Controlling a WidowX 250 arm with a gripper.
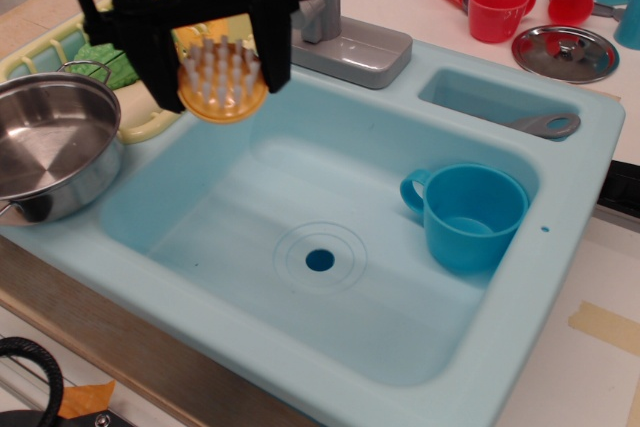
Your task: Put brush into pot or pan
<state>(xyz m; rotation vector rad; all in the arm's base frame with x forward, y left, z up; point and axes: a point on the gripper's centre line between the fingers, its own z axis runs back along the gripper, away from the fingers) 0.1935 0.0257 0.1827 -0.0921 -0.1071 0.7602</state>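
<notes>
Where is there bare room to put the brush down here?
The pot is empty inside. The sink floor is bare left of the blue cup, around the drain. The dish rack is crowded. The gripper holds the brush.

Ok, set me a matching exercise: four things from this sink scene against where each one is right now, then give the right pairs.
Things:
1. brush
2. pot
3. blue cup
4. steel lid

Places:
A. on the counter beyond the sink, next to the red cups
B. inside the basin, at its right side
C. held in the gripper, above the basin's left part
D. on the sink's left rim, in front of the yellow dish rack

Pairs: 1-C, 2-D, 3-B, 4-A
</notes>
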